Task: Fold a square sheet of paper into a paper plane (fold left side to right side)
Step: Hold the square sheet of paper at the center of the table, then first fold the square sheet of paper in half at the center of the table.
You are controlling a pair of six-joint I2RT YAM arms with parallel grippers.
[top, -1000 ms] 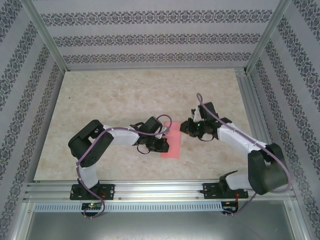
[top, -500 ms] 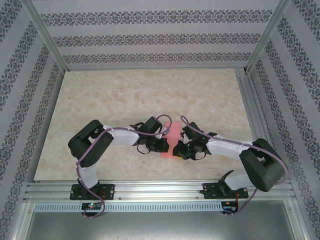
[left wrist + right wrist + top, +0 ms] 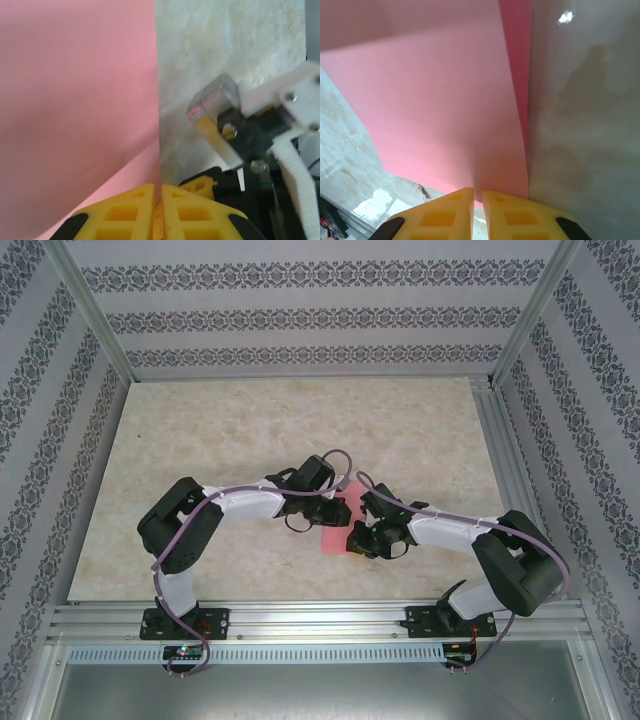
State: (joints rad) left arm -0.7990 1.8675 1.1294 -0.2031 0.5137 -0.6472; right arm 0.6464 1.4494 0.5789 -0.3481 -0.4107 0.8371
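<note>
The square sheet of paper point(image 3: 330, 538) lies pinkish-red on the marble table between my two grippers. My left gripper point(image 3: 338, 510) is shut on its edge. In the left wrist view the paper point(image 3: 75, 100) runs straight into the closed yellow fingers point(image 3: 135, 210) of the left gripper point(image 3: 161, 197). My right gripper point(image 3: 352, 540) is shut, with its tips at the sheet's near edge. In the right wrist view the paper point(image 3: 435, 100) shows two layers, a darker strip along its right side, and the right gripper point(image 3: 477, 195) rests on its border.
The marble tabletop point(image 3: 250, 430) stretches wide behind and to the left of the arms. An aluminium rail point(image 3: 320, 620) runs along the near edge, with patterned walls and metal posts round the other sides. The right arm's wrist hardware point(image 3: 270, 125) sits close beside my left fingers.
My right arm swung in from the back right and came down at the paper's near edge. The left gripper shifted up and toward the back, carrying the paper's edge with it.
</note>
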